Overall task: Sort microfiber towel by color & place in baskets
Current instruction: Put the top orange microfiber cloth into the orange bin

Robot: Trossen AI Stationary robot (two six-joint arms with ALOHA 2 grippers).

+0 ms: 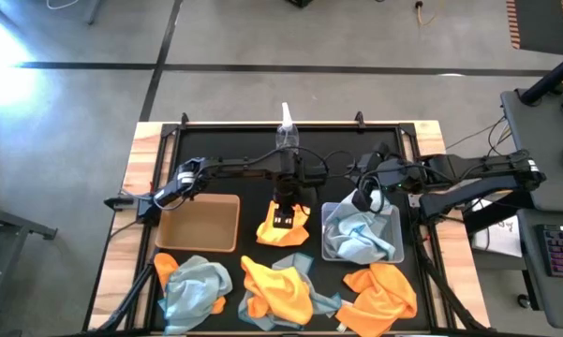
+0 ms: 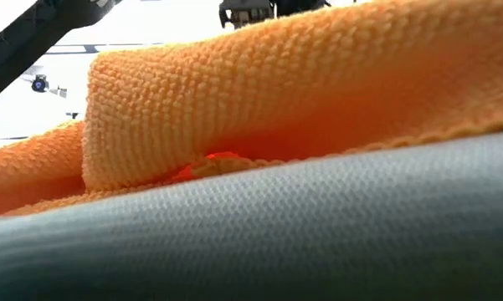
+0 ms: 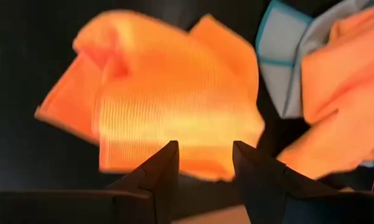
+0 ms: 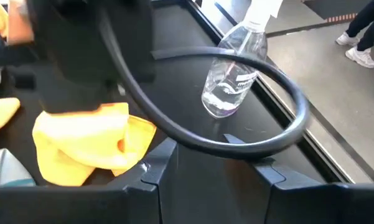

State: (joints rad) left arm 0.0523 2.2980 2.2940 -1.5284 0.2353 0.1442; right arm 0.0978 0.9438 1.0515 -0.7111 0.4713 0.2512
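At far left the cardboard tray (image 1: pixel 199 223) sits bare. Beside it our left tool (image 1: pixel 283 222) hovers over an orange towel (image 1: pixel 284 226) on the worktop (image 1: pixel 253 150), fingers apart, holding nothing, likely about to grasp. Our right tool (image 1: pixel 363 201) waits, fingers apart, above the clear tray (image 1: pixel 394 217) holding blue-grey towels (image 1: pixel 358 238).
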